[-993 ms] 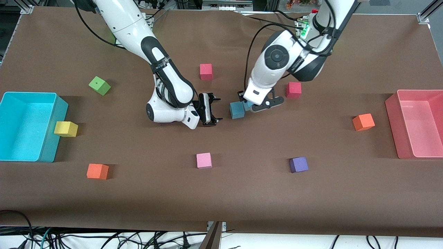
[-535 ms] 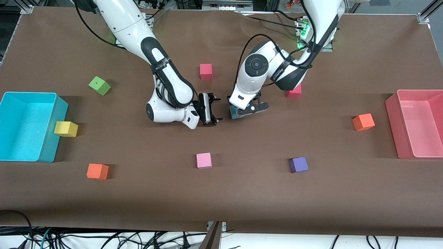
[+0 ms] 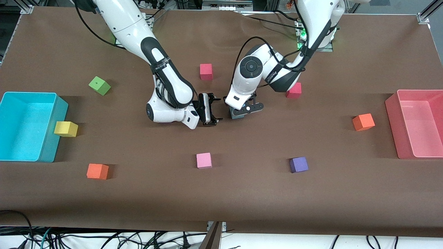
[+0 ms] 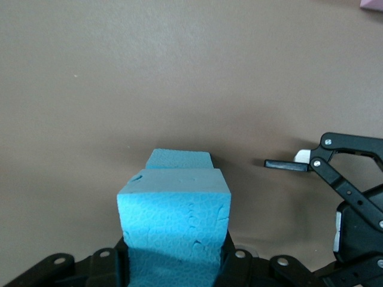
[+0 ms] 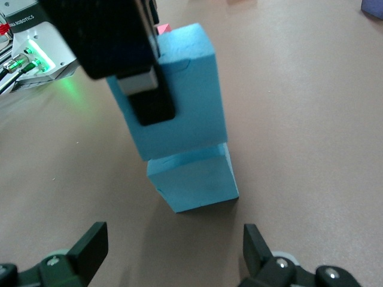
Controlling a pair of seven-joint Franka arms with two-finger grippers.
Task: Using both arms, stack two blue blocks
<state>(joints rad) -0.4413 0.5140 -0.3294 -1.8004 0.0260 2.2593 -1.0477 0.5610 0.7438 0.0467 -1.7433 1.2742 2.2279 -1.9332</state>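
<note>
Dark strip on the right arm's forearm carried print, unreadable; bare brown table all round the stack; left gripper clenched on the upper blue block, pads on two opposite faces; it sat on the lower blue block, slightly offset; right gripper waited just beside the stack, jaws spread wide, holding nothing.

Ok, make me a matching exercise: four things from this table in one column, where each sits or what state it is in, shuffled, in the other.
Things:
1. upper sky-blue foam cube
2. lower sky-blue foam cube
3. yellow foam cube
4. right hand

States:
A. beside the large cyan plastic bin
B. gripped by the left hand
C. open, empty
D. on the brown table, under another cube

Pairs: 1-B, 2-D, 3-A, 4-C
</note>
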